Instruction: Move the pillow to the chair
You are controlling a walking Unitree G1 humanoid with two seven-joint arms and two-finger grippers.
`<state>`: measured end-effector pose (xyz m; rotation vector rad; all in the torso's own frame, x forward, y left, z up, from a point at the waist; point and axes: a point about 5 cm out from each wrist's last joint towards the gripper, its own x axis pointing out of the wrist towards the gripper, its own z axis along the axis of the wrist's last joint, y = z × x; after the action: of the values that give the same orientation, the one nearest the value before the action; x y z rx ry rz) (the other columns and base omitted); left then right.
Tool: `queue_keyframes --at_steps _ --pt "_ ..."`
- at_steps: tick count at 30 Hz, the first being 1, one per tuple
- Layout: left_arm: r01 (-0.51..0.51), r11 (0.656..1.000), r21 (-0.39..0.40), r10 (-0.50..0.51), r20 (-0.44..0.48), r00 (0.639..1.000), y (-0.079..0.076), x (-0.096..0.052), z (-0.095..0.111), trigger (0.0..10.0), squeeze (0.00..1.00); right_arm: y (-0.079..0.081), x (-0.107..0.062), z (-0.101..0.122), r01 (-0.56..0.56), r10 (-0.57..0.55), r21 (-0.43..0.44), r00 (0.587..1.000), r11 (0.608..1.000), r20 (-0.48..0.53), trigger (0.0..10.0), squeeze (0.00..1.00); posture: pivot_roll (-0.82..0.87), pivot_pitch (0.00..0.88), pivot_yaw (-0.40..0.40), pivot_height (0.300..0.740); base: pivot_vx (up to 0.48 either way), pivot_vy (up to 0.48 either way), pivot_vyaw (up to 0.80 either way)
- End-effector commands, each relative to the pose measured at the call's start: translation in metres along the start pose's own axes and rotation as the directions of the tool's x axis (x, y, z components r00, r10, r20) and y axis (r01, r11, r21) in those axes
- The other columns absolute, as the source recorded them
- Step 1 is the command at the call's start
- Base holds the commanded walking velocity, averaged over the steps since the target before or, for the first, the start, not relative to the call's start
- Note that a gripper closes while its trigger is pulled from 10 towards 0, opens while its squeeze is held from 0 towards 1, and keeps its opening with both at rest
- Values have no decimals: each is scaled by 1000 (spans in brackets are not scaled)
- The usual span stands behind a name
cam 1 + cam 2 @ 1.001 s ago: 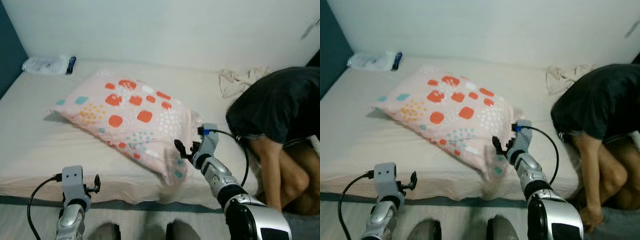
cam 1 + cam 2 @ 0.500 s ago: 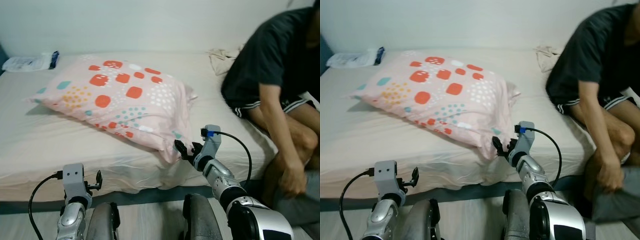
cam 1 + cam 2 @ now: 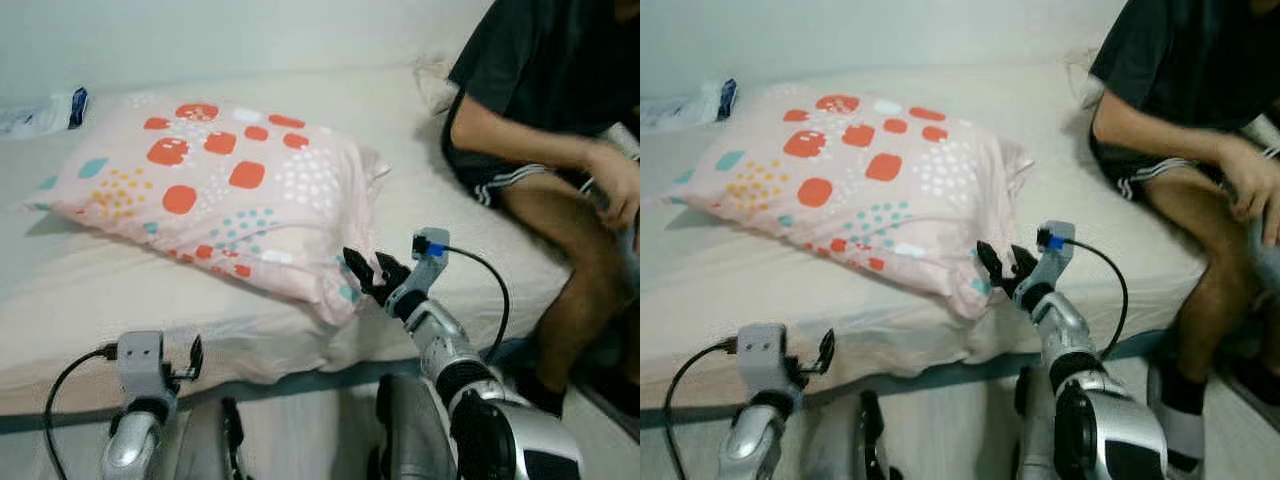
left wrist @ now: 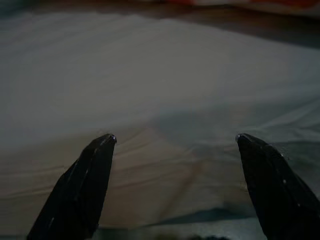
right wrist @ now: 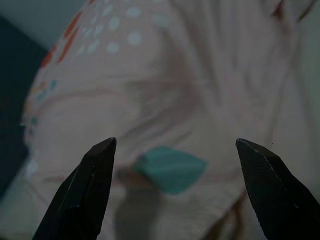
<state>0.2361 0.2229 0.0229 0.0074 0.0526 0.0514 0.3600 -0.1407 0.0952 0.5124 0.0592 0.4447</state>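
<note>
A pale pink pillow [image 3: 215, 195] with orange, teal and yellow spots lies on the bed. My right gripper [image 3: 366, 271] stands open right at the pillow's near corner, its fingers spread on either side of a teal patch [image 5: 170, 169] on the fabric. My left gripper [image 3: 194, 357] hangs low in front of the bed's near edge, open, with only the white sheet [image 4: 165, 90] before it.
The bed [image 3: 90, 280] with a white sheet spans the view. A person in a dark shirt and shorts [image 3: 545, 110] sits on its right side, a leg [image 3: 575, 270] hanging over the edge close to my right arm. A plastic packet [image 3: 45, 112] lies at the far left.
The camera has shifted right and closer. The person has straightened up to sit on the bed. My right gripper has moved down toward the pillow's corner; the left has moved down too.
</note>
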Motion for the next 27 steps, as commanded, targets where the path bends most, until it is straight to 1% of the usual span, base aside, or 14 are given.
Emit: queue_keyframes --at_steps 1,6,8,9,10,12,17,19,20,22,23,24,26,27 --pt "2 1000 3 -2 -14 1000 5 -6 1 10000 0 6 5 4 -35 33 42 999 999 41 10000 1000 99 332 58 556 0 0 0" --pt "18 1000 16 -17 -22 1000 4 -9 2 10000 0 11 13 15 -50 44 67 995 996 93 10000 1000 108 355 71 556 0 0 0" --pt "32 999 17 -32 -30 999 1 -12 2 10000 0 11 17 20 14 -18 50 996 999 90 10000 1000 112 373 82 556 0 0 0" --pt "39 999 17 -38 -31 999 -1 -13 3 10000 0 9 18 20 75 -77 32 995 997 63 10000 1000 113 375 82 556 0 0 0" --pt "49 999 16 -48 -38 998 -4 -15 4 10000 0 5 20 20 167 -166 -21 986 986 31 10000 0 119 382 85 556 0 0 0" --pt "60 998 16 -59 -47 997 -7 -18 3 10000 0 7 22 23 175 -176 10 983 984 50 10000 0 129 390 87 556 0 0 0" --pt "83 997 13 -82 -63 995 -13 -23 6 10000 0 22 32 27 86 -90 58 993 995 75 10000 0 138 402 96 556 0 0 0" --pt "91 996 9 -90 -70 993 -16 -27 6 10000 0 36 38 26 -17 8 100 996 995 88 10000 0 149 409 99 556 0 0 0" --pt "91 996 9 -90 -70 993 -16 -27 6 10000 0 36 38 26 -17 8 100 996 995 88 10000 0 149 409 99 556 0 0 0" --pt "108 994 5 -107 -91 990 -20 -32 4 10000 0 57 46 25 -156 143 133 984 979 104 10000 0 149 414 105 556 0 0 0" --pt "108 994 5 -107 -91 990 -20 -32 4 10000 0 57 46 25 -156 143 133 984 979 104 10000 0 149 414 105 556 0 0 0" --pt "118 993 1 -118 -107 987 -24 -37 2 10000 0 69 51 23 -203 192 126 977 971 92 10000 0 149 416 103 556 0 0 0" --pt "120 993 -1 -120 -112 987 -25 -38 2 10000 0 71 53 22 -204 195 114 977 972 81 10000 0 149 416 103 556 0 0 0" --pt "121 993 -3 -121 -114 986 -25 -39 2 10000 0 73 55 21 -174 171 71 984 982 52 10000 0 146 418 100 556 0 0 0"
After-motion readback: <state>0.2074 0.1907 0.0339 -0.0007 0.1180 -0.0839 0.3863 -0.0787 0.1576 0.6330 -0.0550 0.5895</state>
